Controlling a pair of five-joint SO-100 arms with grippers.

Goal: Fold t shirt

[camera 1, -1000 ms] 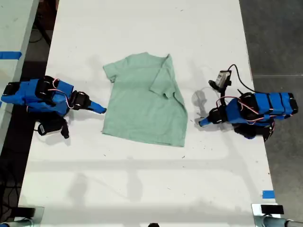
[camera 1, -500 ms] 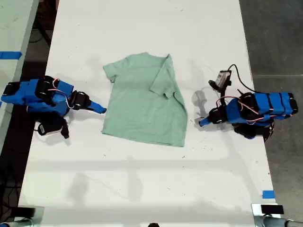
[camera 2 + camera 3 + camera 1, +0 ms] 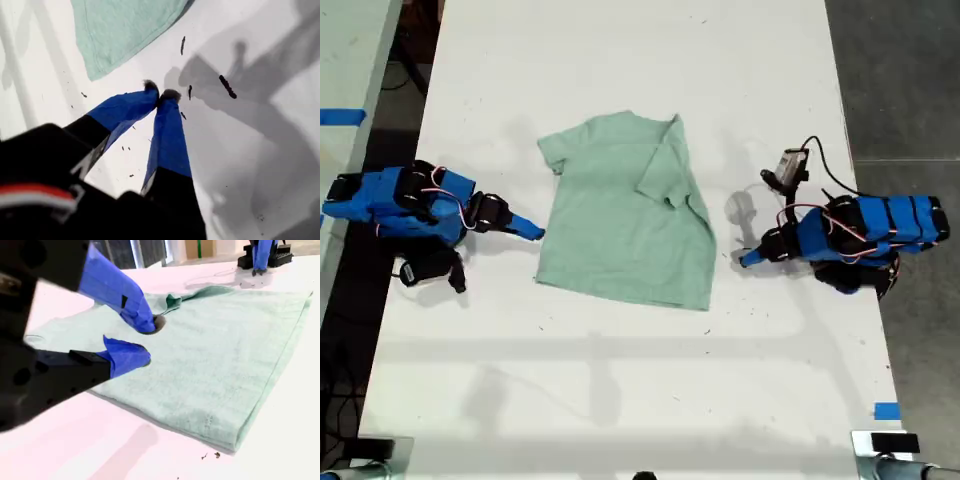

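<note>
The pale mint-green t shirt (image 3: 620, 220) lies flat in the middle of the white table (image 3: 620, 390), with one sleeve and side turned in over its body. My first gripper (image 3: 748, 259) rests low on the table at the exterior view's right, a short way off the shirt's edge. It is shut, with its tips (image 3: 160, 92) touching and a corner of the t shirt (image 3: 125, 30) beyond them. My second gripper (image 3: 535, 234) sits at the exterior view's left, just beside the shirt's edge. It is nearly shut in front of the t shirt (image 3: 215, 360), holding nothing.
A small camera on a cable (image 3: 790, 165) sticks up beside the first arm. Blue tape marks (image 3: 886, 410) sit near the table's edge. Dark specks (image 3: 227, 86) lie on the table. Across the shirt, the first arm (image 3: 260, 255) shows in the second wrist view.
</note>
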